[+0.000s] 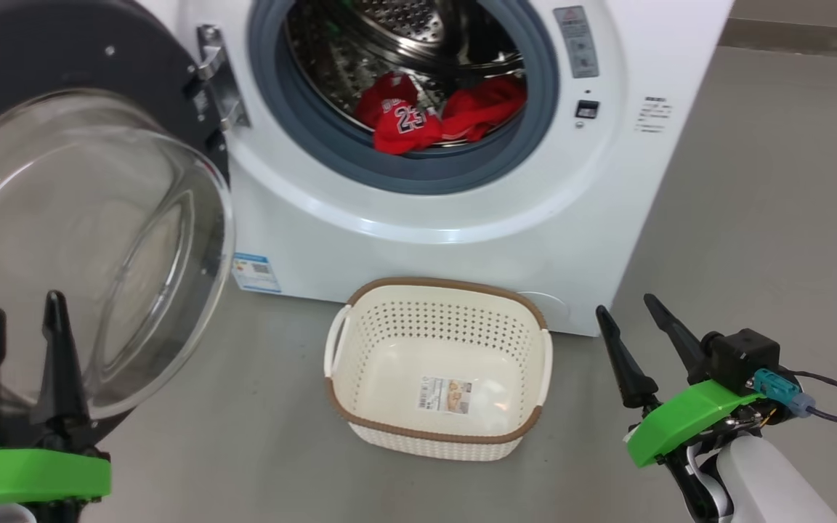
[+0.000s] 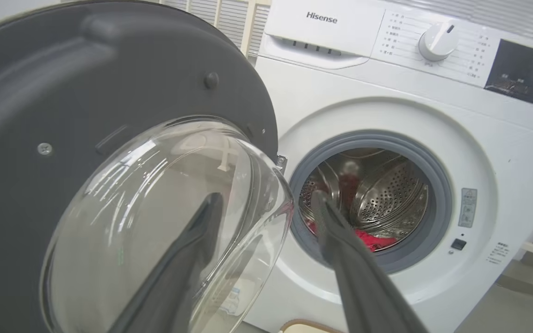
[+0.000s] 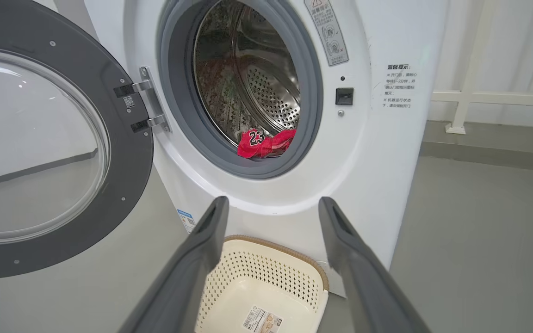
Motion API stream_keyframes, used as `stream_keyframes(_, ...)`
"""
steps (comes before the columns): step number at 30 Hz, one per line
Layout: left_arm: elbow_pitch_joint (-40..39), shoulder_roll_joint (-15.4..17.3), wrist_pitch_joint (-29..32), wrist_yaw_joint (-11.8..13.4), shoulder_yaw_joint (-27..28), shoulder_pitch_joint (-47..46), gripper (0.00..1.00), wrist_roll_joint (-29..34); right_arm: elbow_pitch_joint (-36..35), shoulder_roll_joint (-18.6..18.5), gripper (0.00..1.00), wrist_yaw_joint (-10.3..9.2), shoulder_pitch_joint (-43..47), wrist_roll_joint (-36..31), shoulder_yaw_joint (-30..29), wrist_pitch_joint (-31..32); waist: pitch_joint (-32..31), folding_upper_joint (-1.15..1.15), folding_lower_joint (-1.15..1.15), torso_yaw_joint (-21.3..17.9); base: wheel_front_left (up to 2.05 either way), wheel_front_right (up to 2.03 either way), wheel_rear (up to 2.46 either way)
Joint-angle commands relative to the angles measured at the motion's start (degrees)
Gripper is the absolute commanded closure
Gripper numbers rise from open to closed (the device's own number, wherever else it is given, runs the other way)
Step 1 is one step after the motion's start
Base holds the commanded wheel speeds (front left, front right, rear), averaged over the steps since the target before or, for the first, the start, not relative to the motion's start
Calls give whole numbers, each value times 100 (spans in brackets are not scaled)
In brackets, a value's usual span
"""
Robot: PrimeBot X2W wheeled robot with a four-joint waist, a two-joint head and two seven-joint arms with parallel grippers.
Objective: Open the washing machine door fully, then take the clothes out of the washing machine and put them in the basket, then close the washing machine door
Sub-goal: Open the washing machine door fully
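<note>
The white washing machine (image 1: pixel 455 218) stands ahead with its door (image 1: pixel 84 240) swung wide open to the left, glass bowl bulging toward me. Red clothes (image 1: pixel 437 116), one a jersey marked 23, lie at the front of the steel drum; they also show in the right wrist view (image 3: pixel 266 144). The cream basket (image 1: pixel 437 367) sits on the floor below the opening and holds nothing but its paper label. My left gripper (image 1: pixel 22 312) is open, just in front of the door's glass. My right gripper (image 1: pixel 625 309) is open at the lower right, beside the basket, holding nothing.
The door's black rim (image 2: pixel 26 138) and glass bowl (image 2: pixel 169 222) crowd the left side near my left fingers. Grey floor (image 1: pixel 767 181) stretches to the right of the machine. A white railing (image 3: pixel 470 92) stands behind on the right.
</note>
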Motion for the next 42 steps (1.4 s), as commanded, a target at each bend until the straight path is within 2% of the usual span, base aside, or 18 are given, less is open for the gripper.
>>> stream_keyframes(1,-143,34,-29,-94,259,-145,0,-239,-233,56,0,37,2,-60,61,-37,-91,0,0,-228,0,0,0)
stream_keyframes(4,-99,-13,-69,-256,293,-132,0,-442,-472,84,0,37,49,-108,-10,-37,-112,0,0,-440,0,0,0)
stream_keyframes(10,-132,32,-336,-769,48,-31,0,-399,-953,74,0,37,153,-223,-125,-37,-128,0,0,-909,0,0,0)
stream_keyframes(15,-121,113,-526,-924,-213,27,0,-19,-1166,53,0,37,218,-274,-208,-37,-142,0,0,-1223,0,0,0)
stream_keyframes(25,237,12,-755,-930,-675,165,0,620,-1466,-60,0,37,477,-240,-226,-37,-209,0,0,-1863,0,0,0)
stream_keyframes(28,372,-28,-808,-1047,-690,199,0,583,-1560,-104,0,37,547,-239,-226,-37,-215,0,0,-2009,0,0,0)
stream_keyframes(35,715,-103,-897,-1137,-594,347,0,740,-1843,-203,0,37,721,-180,-266,-37,-235,0,0,-2203,0,0,0)
stream_keyframes(42,1027,-338,-918,-1158,-534,542,0,850,-1983,-313,0,37,918,-143,-393,-37,-282,0,0,-2261,0,0,0)
